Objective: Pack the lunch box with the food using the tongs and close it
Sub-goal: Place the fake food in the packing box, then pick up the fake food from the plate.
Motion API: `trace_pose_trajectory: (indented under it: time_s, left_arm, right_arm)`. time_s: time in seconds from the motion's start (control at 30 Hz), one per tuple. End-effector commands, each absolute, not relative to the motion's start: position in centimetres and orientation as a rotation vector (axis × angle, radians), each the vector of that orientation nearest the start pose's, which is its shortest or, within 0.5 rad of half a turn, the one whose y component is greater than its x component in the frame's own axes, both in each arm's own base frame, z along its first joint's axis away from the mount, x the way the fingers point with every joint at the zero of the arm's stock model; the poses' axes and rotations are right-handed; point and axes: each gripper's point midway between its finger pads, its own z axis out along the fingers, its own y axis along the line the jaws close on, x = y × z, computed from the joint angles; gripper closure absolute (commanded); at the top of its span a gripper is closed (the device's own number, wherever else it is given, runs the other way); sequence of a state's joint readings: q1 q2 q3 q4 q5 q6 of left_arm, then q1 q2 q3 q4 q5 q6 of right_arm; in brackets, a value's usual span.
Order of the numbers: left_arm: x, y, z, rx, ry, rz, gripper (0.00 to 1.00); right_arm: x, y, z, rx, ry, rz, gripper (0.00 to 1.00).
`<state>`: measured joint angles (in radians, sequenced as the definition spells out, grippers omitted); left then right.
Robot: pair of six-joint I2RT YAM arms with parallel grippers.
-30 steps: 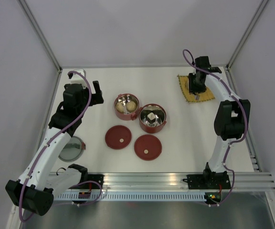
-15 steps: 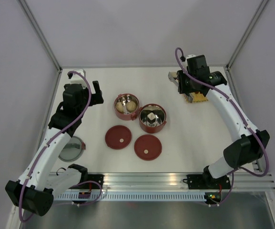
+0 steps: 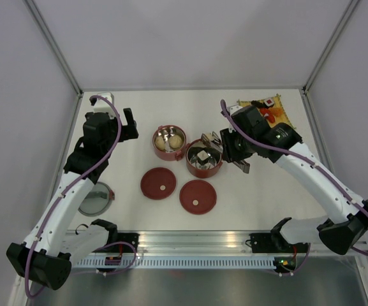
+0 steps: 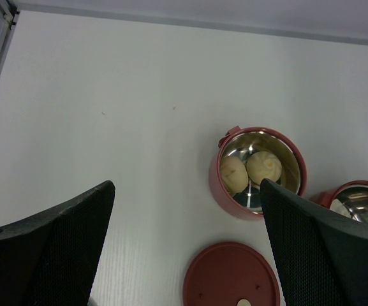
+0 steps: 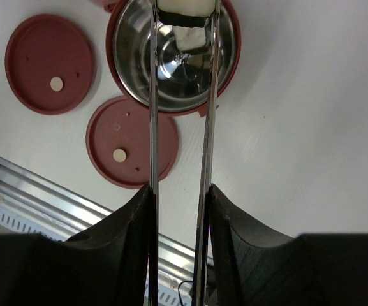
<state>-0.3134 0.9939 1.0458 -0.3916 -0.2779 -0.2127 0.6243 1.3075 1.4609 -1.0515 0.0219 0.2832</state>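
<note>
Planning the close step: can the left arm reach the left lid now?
Probably yes. The left gripper is open and empty; the left lid lies flat, uncovered, and the right gripper holds the tongs over the right bowl, clear of it.

No text, label, brand, number or sign can be read in any of the 3 views.
</note>
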Motion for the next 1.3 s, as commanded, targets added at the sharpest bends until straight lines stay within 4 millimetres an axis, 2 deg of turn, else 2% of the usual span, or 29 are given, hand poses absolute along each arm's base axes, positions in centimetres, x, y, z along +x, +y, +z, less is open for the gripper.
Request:
trace_pose_trajectory:
  time_s: [0.0, 0.1, 0.17, 0.2, 0.33, 0.8, 0.87, 0.97, 1.1, 1.27]
  left_arm:
    - [33.0, -6.9, 30.8, -0.092, 1.844, -0.135, 0.00]
    - [33.0, -6.7, 30.8, -0.097, 1.841, -0.130, 0.00]
    - [33.0, -6.7, 30.7, -0.097, 1.844, -0.125, 0.00]
    - [33.0, -6.7, 30.9, -0.097, 1.840, -0.128, 0.00]
    - [33.0, -6.7, 30.8, -0.096, 1.841, -0.128, 0.00]
    - [33.0, -6.8, 30.8, -0.095, 1.843, -0.129, 0.00]
    - [33.0, -6.8, 30.8, -0.095, 1.841, -0.129, 0.00]
    - [33.0, -6.8, 30.7, -0.095, 1.844, -0.128, 0.00]
    - [33.0, -6.8, 30.8, -0.095, 1.843, -0.129, 0.00]
    - [32.9, -6.8, 30.9, -0.096, 1.837, -0.133, 0.00]
  right_arm:
    - [23.3, 19.5, 22.8, -0.393, 2.530, 0.371, 0.82]
    - [22.9, 20.0, 22.1, -0.419, 2.539, 0.376, 0.81]
    - [22.8, 20.0, 21.5, -0.426, 2.552, 0.360, 0.77]
    - [22.8, 20.0, 21.3, -0.425, 2.555, 0.353, 0.72]
    - [23.1, 20.2, 21.1, -0.432, 2.556, 0.353, 0.59]
    - [23.3, 21.3, 20.8, -0.434, 2.567, 0.383, 0.46]
    - [23.3, 21.3, 21.0, -0.437, 2.561, 0.387, 0.46]
    - [23.8, 21.0, 21.5, -0.413, 2.538, 0.359, 0.51]
    - [24.9, 21.1, 23.0, -0.383, 2.490, 0.346, 0.57]
    - [27.2, 21.4, 25.0, -0.405, 2.438, 0.290, 0.59]
